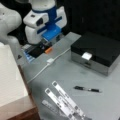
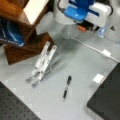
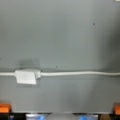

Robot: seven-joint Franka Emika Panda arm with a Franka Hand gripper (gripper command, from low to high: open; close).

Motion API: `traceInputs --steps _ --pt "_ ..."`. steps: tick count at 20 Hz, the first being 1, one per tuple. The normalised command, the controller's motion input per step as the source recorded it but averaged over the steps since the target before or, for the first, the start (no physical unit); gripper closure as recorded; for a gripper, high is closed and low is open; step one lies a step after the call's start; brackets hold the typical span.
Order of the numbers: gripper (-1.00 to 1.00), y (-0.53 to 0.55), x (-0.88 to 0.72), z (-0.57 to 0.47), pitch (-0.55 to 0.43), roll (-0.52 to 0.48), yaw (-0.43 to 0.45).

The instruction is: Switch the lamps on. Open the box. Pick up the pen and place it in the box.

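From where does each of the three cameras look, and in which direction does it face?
Front view: high, looking down the table at the closed box, pen and white cable; the arm's white and blue body shows at top.
Front view: high, from another side, over the pen and box corner; arm at top.
Wrist view: straight down onto the cable; orange fingertips visible at the bottom corners.
All three share the cable.
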Motion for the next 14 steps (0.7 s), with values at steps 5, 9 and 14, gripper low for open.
traceInputs --steps 5,9,14 --pt "-1.0 0.11 -0.48 -0.18 -0.074 -0.082 0.121" --pt "-1.0 0.19 -0.48 -0.14 -0.061 -0.026 0.103" --pt "-1.0 0.22 -0.46 -0.17 -0.082 0.062 0.082"
